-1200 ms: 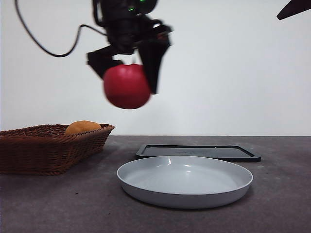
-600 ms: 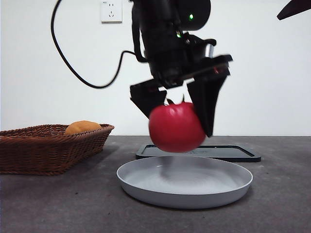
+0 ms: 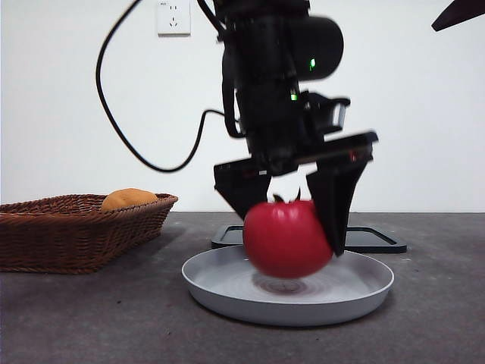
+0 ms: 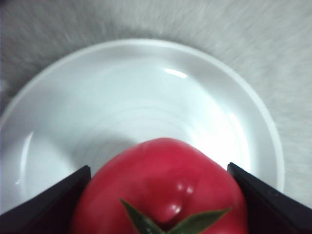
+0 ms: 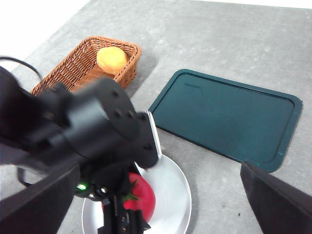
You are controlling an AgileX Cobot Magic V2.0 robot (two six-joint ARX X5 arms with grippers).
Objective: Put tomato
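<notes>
The glossy red tomato (image 3: 286, 238) with a green calyx is held in my left gripper (image 3: 292, 227), which is shut on it just above the inside of the grey-white plate (image 3: 364, 292). In the left wrist view the tomato (image 4: 161, 190) sits between the two black jaws over the plate (image 4: 58, 112). The right wrist view shows the tomato (image 5: 142, 197) under the left arm, above the plate (image 5: 173, 190). My right gripper (image 5: 156, 204) waits high above the table, open and empty; it shows as a black tip (image 3: 458, 14) at the top right corner.
A wicker basket (image 3: 68, 231) with an orange-yellow fruit (image 3: 129, 199) stands at the left; both show in the right wrist view (image 5: 80, 63). A dark green flat tray (image 3: 379, 239) lies behind the plate, also seen from above (image 5: 229, 117). A wall socket (image 3: 173, 17) is on the wall behind.
My left gripper has carried the tomato from high on the left, rightward and down, to just above the plate's inside. The right arm has not moved.
</notes>
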